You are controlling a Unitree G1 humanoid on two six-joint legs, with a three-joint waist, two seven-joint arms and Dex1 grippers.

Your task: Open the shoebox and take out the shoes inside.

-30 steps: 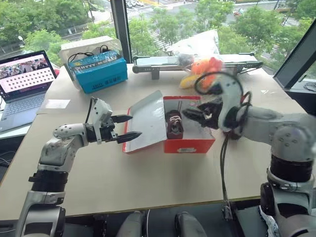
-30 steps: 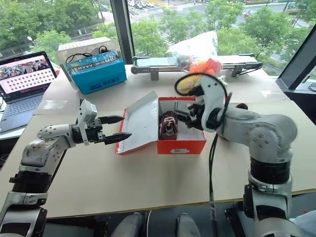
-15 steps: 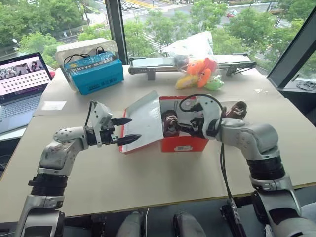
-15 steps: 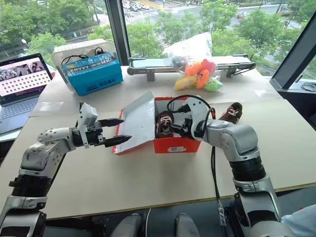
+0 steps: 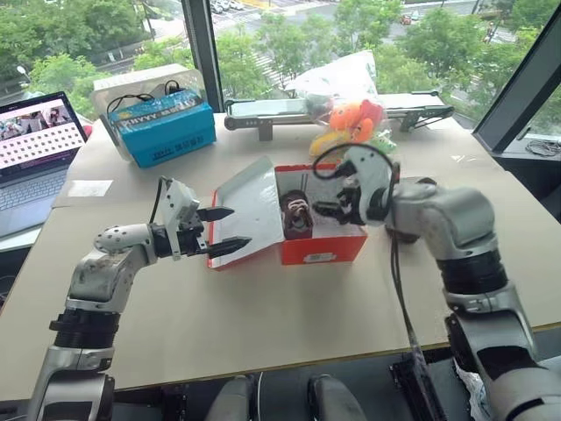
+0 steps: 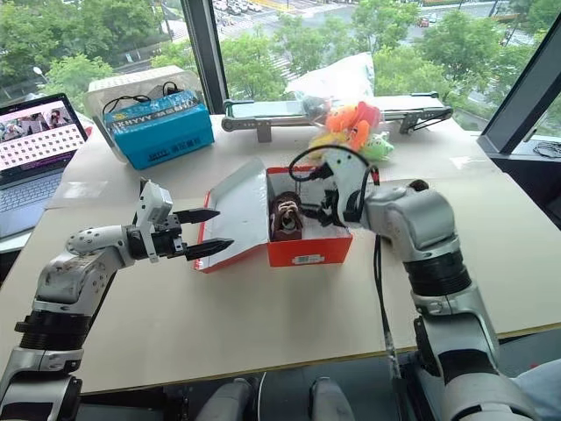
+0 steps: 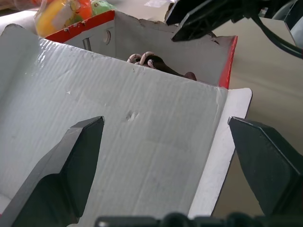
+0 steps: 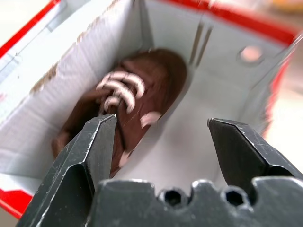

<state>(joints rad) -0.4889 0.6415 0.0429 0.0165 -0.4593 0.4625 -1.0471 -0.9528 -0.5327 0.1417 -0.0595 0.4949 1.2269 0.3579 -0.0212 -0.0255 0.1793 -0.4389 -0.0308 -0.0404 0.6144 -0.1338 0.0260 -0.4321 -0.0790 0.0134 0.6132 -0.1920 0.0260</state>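
Shoebox (image 5: 320,250) sits lid-open mid tabletop (image 5: 263,324), right end effector (image 5: 329,209) spread wide and empty over the shoe (image 5: 296,217) inside, left end effector (image 5: 221,230) open by the lid, so I'd shift left, drop down and pinch that shoe across its middle.

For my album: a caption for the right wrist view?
Open tool poised above a brown shoe inside the red shoebox.
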